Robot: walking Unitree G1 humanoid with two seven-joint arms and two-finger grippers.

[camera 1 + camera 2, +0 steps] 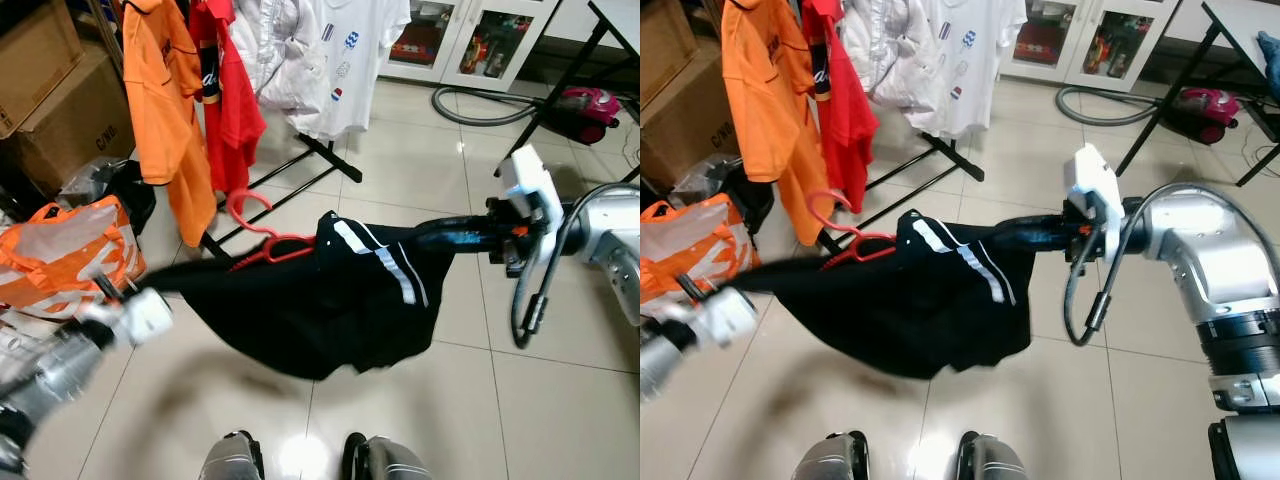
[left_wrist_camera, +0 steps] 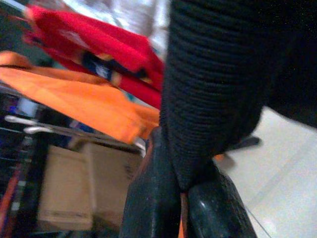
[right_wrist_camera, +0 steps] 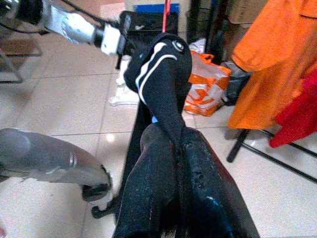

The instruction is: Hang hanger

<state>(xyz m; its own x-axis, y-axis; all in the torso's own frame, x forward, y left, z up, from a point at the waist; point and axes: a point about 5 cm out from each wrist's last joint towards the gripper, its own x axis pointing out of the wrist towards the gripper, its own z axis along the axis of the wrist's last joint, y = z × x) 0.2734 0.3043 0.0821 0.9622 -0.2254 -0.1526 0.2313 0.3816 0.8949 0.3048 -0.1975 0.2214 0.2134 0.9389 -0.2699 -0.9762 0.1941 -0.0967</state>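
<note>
A black garment point(image 1: 330, 300) with white stripes hangs stretched between my two grippers above the tiled floor. A red hanger point(image 1: 255, 225) sticks out of its upper left side, hook pointing up toward the clothes rack. My left gripper point(image 1: 165, 285) is blurred at the lower left and is shut on the garment's left end; in the left wrist view its fingertips point(image 2: 200, 198) pinch ribbed black fabric point(image 2: 213, 89). My right gripper point(image 1: 430, 235) reaches in from the right and is shut on the garment's right shoulder point(image 3: 163, 74).
A clothes rack stands behind, carrying an orange shirt point(image 1: 165, 100), a red shirt point(image 1: 230, 100) and white shirts point(image 1: 330, 60), with black floor legs point(image 1: 320, 155). Cardboard boxes point(image 1: 60, 110) and an orange bag point(image 1: 65, 255) lie left. A vacuum cleaner point(image 1: 585, 105) and table legs point(image 1: 560, 85) are far right.
</note>
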